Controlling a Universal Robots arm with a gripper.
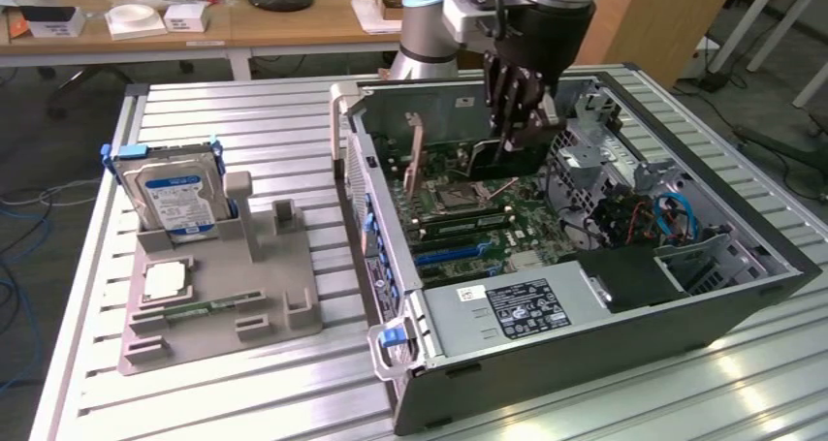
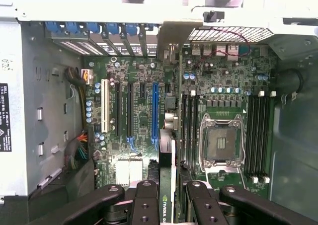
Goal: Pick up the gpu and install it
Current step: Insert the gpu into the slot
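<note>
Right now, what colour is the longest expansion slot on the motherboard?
Blue; the slot shows best in the wrist view.

Slatted metal table [image 1: 259, 111]; wooden desk [image 1: 298, 24] behind; grey floor [image 1: 39, 121].

thin dark rectangular gpu card [image 2: 167, 197], seen edge-on as a slim upright strip at lower centre of the wrist view, green logo lettering on its edge; in the exterior view it [image 1: 498, 158] hangs upper centre, above the green motherboard inside the open case.
</note>
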